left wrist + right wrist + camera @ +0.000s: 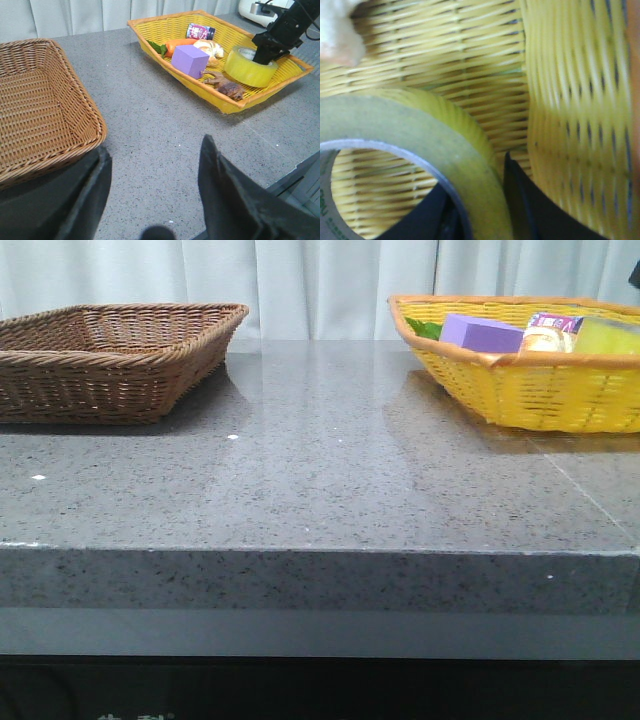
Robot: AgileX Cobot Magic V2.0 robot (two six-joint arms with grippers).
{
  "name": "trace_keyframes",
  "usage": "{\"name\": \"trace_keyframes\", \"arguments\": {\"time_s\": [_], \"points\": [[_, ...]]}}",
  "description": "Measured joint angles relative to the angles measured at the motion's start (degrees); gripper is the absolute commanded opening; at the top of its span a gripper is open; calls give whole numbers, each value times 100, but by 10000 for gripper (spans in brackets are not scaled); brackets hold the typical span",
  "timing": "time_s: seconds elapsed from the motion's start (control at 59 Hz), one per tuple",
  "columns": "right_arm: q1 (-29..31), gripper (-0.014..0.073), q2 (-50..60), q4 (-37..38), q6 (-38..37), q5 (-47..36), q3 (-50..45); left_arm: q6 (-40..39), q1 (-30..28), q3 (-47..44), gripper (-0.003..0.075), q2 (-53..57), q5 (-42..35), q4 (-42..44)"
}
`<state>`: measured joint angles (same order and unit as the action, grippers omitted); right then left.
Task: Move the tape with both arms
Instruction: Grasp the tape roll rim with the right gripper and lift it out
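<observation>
The tape (245, 69), a wide yellow translucent roll, lies flat in the yellow basket (222, 107) at the far right of the table; the front view shows only its top (608, 335). My right gripper (263, 56) reaches down into the roll. In the right wrist view one finger stands inside the white core and the other outside, both against the tape's (457, 145) wall, so the right gripper (479, 179) is shut on it. The left gripper (154, 145) hangs open over bare table beside the brown basket (50, 100), holding nothing.
The yellow basket (520, 400) also holds a purple box (190, 60), a carrot (177, 46), a can (200, 32) and brown scraps (227, 87). An empty brown basket (100, 380) stands at the left. The grey table's (320, 500) front edge runs near the camera.
</observation>
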<state>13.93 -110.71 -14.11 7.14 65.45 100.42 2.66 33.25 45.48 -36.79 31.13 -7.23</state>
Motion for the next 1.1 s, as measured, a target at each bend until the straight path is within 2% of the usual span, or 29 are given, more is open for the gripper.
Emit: {"name": "trace_keyframes", "arguments": {"time_s": [0.186,0.305,0.322,0.474,0.796,0.931,1.101], "points": [[-71,110,728,-39,102,38,0,0,0,0,385,0,0,0],[-366,110,1290,-39,181,38,0,0,0,0,385,0,0,0],[-621,110,1530,-39,227,38,0,0,0,0,385,0,0,0],[-1492,110,1904,-58,274,28,0,0,0,0,385,0,0,0],[-3399,110,1835,241,286,-279,0,0,0,0,385,0,0,0],[-3943,110,1657,561,128,-432,11,0,0,0,385,0,0,0],[-4284,110,1260,1045,-100,-458,146,0,0,0,385,0,0,0]]}}
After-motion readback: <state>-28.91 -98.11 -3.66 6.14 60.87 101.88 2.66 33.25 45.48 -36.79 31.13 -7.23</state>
